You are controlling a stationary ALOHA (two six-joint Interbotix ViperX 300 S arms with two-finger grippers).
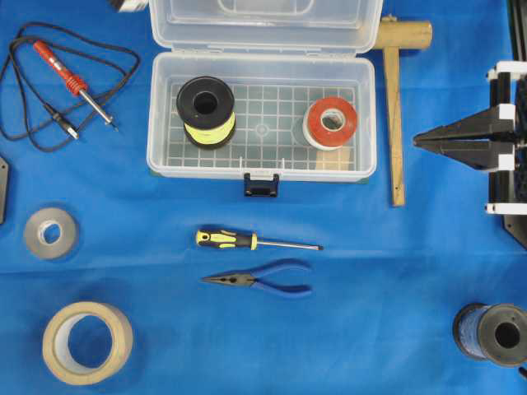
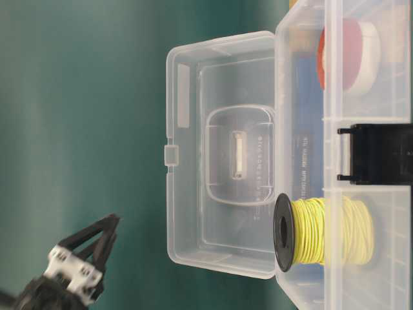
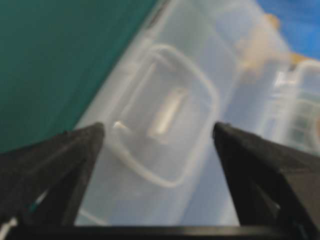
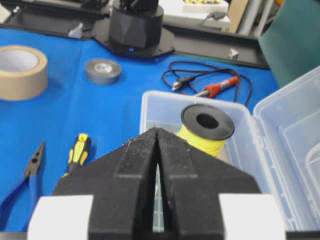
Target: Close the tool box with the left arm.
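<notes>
In the overhead view we saw the tool box (image 1: 262, 115) at upper center on the blue tabletop (image 1: 165, 329), lid open, holding 2 spools; the right gripper (image 1: 416, 141) sat at the right edge, fingers pressed together and empty. At table level the lid (image 2: 219, 155) stood raised. In the left wrist view the left gripper (image 3: 159, 131) gaped wide, empty, facing the lid.

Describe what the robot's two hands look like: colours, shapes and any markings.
Both hands are matte black with long fingers tapering to points. The right hand has white brackets beside its wedge-shaped fingers, whose surface looks grainy. The left hand shows two dark triangular fingers; from table level it shows white brackets too. No markings or cables visible.
</notes>
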